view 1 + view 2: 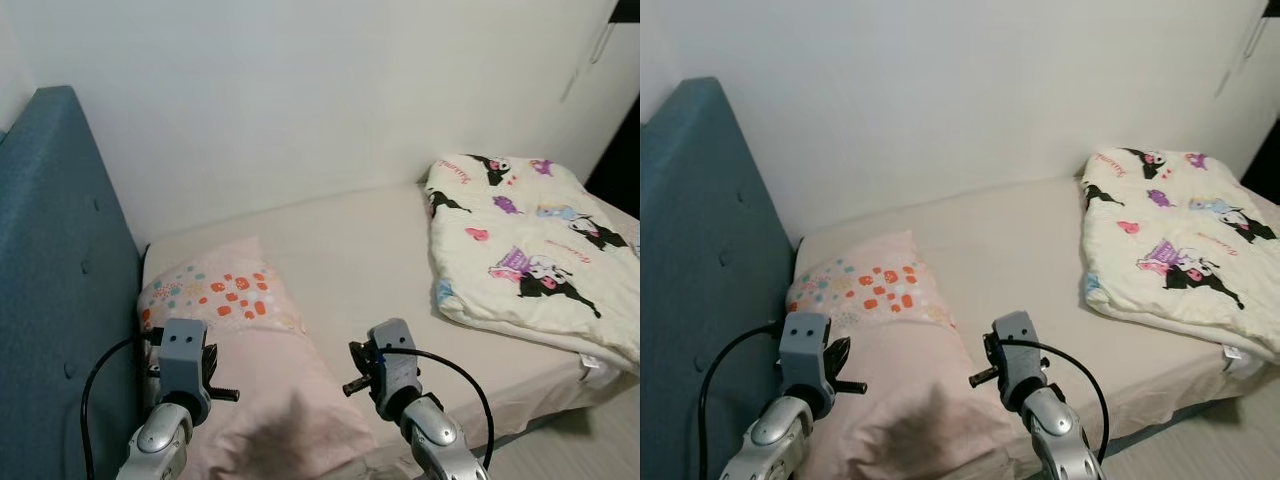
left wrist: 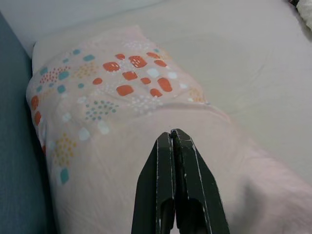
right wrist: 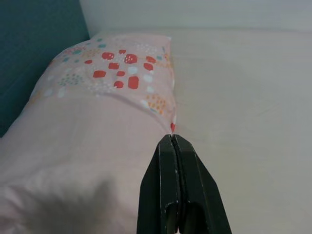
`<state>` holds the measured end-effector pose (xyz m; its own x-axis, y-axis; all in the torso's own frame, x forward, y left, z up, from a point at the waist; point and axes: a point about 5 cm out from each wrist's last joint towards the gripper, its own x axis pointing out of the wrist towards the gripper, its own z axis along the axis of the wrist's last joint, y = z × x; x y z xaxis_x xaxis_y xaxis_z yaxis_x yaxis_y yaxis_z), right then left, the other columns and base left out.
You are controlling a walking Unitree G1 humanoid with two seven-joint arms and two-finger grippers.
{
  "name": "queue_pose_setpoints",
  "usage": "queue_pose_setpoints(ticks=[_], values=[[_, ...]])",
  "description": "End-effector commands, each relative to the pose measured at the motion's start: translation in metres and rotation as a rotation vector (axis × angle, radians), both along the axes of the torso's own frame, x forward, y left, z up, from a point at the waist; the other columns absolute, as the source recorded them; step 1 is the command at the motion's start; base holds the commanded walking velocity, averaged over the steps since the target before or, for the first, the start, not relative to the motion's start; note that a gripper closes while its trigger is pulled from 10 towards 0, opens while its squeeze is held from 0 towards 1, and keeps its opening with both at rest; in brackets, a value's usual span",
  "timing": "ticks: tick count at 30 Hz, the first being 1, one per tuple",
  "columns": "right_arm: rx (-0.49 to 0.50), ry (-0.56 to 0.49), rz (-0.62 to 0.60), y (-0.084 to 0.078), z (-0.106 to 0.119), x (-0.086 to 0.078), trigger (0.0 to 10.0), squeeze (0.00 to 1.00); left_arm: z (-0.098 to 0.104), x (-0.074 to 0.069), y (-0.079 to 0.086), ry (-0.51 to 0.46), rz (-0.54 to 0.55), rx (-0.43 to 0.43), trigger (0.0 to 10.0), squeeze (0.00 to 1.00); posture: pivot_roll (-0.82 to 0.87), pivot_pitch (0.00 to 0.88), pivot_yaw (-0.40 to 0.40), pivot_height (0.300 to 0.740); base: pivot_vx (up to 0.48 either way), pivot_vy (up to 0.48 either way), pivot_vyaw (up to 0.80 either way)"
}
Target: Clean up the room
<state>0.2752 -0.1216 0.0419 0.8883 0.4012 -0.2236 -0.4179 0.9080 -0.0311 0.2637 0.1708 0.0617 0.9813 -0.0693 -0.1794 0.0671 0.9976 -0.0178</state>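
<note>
Seen from the head: a bed (image 1: 360,260) with a bare cream sheet, pushed against a white wall (image 1: 300,90), with a teal padded headboard (image 1: 60,290) on the robot's left. Folded on the bed's far right, a cream cartoon-print blanket (image 1: 530,250), well apart from both arms. Nearer, at the headboard end, a pink pillow (image 1: 250,370) with a patch of orange, teal and white dots, lying flat with one long edge against the headboard. Low in the head views, two silver arms with grey wrist blocks and black cables, raised over the pillow's near half.

Closer detail from the wrists: left gripper (image 2: 171,134) with jaws clenched tight on nothing, hovering above the plain pink middle of the pillow, dotted patch just beyond the tips. Right gripper (image 3: 171,139) likewise pressed shut and empty, poised over the pillow's edge where it meets the bare sheet, pillow on one side of the tips and sheet on the other. No contact between tips and fabric.
</note>
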Motion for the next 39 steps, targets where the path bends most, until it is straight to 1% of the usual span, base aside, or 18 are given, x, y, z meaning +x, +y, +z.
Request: queue_pose_setpoints(ticks=[1,4,6,11,17,23,29,33,39], values=[[-0.001,0.009,0.017,0.004,-0.004,-0.002,10.0,0.00,-0.004,-0.003,0.002,0.007,0.000,0.007,10.0,0.00,-0.01,0.000,-0.043,0.740,0.000,0.000,0.00],[-0.040,0.009,0.044,0.006,-0.008,-0.005,10.0,0.00,-0.008,-0.002,0.000,0.007,-0.012,0.008,10.0,0.00,-0.01,0.000,-0.041,0.740,0.000,0.000,0.00],[-0.039,0.016,0.041,0.007,-0.010,-0.005,10.0,0.00,-0.008,-0.003,-0.002,0.006,-0.015,0.006,10.0,0.00,-0.01,0.000,-0.041,0.740,0.000,0.000,0.00],[-0.065,0.016,0.054,0.008,-0.014,-0.007,10.0,0.00,-0.010,-0.006,-0.009,0.006,-0.034,-0.006,10.0,0.00,-0.01,0.000,-0.039,0.740,0.000,0.000,0.80],[-0.060,0.017,0.072,0.010,-0.016,-0.009,10.0,0.00,-0.011,-0.008,-0.014,0.007,-0.043,-0.022,10.0,0.00,-0.01,0.000,-0.042,0.740,0.000,0.000,0.80],[-0.054,0.013,0.081,0.012,-0.015,-0.009,10.0,0.00,-0.010,-0.008,-0.014,0.004,-0.043,-0.039,10.0,0.00,-0.01,0.000,-0.045,0.740,0.000,0.000,0.80],[-0.047,0.008,0.078,0.013,-0.015,-0.009,10.0,0.00,-0.008,-0.007,-0.011,0.014,-0.047,-0.028,10.0,0.00,0.00,0.000,-0.042,0.740,0.000,0.000,0.80],[-0.043,0.007,0.071,0.013,-0.016,-0.010,10.0,0.00,-0.007,-0.005,-0.012,0.008,-0.059,-0.009,10.0,0.00,-0.01,0.000,-0.038,0.740,0.000,0.000,0.80],[-0.039,0.007,0.065,0.012,-0.016,-0.011,10.0,0.00,-0.006,-0.005,-0.016,0.005,-0.072,-0.015,10.0,0.00,-0.01,0.000,-0.034,0.740,0.000,0.000,0.80]])
